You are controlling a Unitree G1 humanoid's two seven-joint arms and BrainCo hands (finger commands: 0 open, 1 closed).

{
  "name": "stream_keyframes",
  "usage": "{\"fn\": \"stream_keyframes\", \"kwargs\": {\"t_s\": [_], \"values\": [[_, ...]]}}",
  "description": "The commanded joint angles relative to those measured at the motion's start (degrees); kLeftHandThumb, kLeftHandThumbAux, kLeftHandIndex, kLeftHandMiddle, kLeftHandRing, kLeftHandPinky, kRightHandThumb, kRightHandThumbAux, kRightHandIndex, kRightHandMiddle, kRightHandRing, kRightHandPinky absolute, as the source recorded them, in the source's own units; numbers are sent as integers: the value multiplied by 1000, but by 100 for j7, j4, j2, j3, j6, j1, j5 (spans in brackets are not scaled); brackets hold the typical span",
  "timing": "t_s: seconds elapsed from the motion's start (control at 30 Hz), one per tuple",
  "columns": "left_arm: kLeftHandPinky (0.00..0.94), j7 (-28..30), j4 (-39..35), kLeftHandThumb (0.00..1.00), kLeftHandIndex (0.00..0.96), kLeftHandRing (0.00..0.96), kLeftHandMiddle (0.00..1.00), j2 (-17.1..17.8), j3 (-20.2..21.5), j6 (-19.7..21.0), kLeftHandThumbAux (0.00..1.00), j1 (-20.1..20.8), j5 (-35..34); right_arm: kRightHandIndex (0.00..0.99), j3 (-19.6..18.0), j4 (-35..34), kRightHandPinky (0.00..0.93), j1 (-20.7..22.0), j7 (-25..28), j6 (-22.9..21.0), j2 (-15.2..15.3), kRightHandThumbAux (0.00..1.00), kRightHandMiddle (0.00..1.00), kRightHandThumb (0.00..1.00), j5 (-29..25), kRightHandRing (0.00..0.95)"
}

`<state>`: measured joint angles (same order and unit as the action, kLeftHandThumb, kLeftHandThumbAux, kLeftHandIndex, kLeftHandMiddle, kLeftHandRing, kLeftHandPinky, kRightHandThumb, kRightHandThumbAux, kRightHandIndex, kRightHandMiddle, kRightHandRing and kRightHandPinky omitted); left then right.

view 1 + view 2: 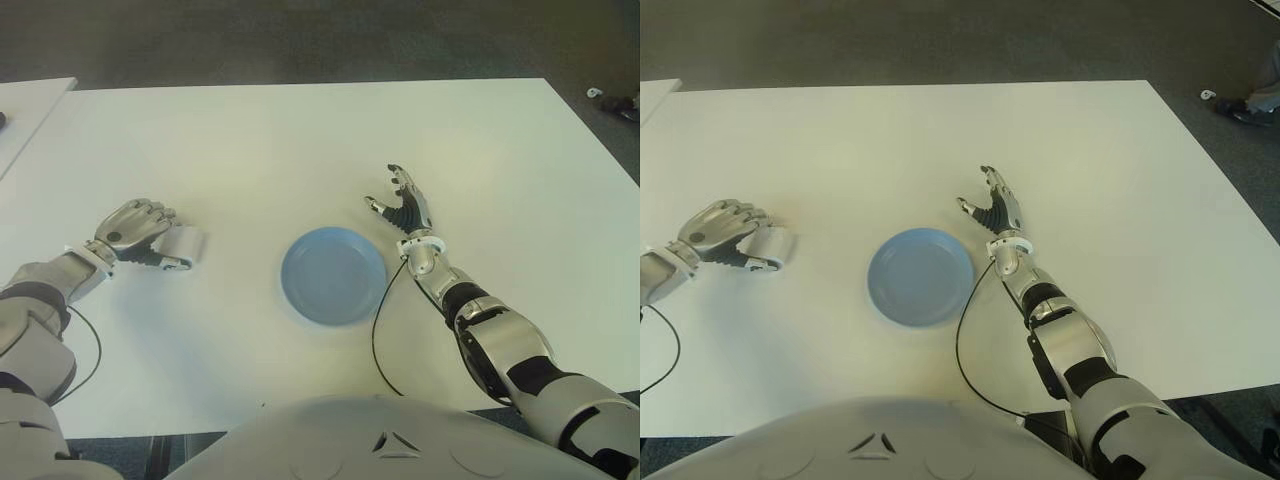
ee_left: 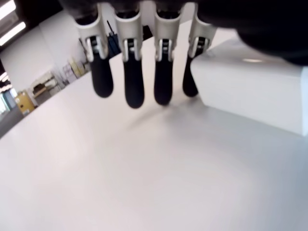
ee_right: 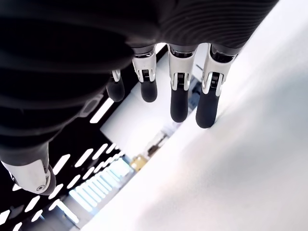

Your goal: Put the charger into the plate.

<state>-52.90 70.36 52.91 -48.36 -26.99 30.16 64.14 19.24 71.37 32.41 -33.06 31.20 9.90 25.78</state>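
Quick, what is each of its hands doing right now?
Left hand: fingers closing at the white charger, not yet holding it.
Right hand: open, holding nothing, beside the blue plate.

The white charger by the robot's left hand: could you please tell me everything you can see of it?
The white box-shaped charger looks like smooth matte plastic with rounded edges; no prongs or cable show. It lies on the white table, on the robot's left side, well apart from the round blue plate, which holds nothing. The left hand is curled over it, and the left wrist view shows the block beside the dark fingertips. Whether the fingers truly clamp it is unclear.
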Motion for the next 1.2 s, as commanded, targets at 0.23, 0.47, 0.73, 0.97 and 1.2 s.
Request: {"fn": "stream_keyframes", "kwargs": {"t_s": [0.23,0.47,0.73,0.97,1.2], "values": [[819,-22,143,723,443,811,820,-199,-143,424,696,-146,131,0,-31,322,177,-458,298,-121,-143,503,6,0,14,133],[831,-58,141,723,443,830,836,-181,-123,419,701,-156,100,0,-80,326,143,-451,342,-105,-166,486,4,0,-2,108],[838,-284,148,718,443,834,835,-168,-103,335,702,-181,75,0,-115,347,134,-440,375,-102,-180,467,2,0,17,94],[828,-612,120,714,441,825,815,-126,-88,215,704,-178,66,0,-106,358,144,-433,359,-130,-186,453,7,0,56,106],[825,-761,-221,709,442,820,817,49,12,31,704,61,47,0,-49,373,152,-416,319,-218,-178,456,8,0,129,124]]}}
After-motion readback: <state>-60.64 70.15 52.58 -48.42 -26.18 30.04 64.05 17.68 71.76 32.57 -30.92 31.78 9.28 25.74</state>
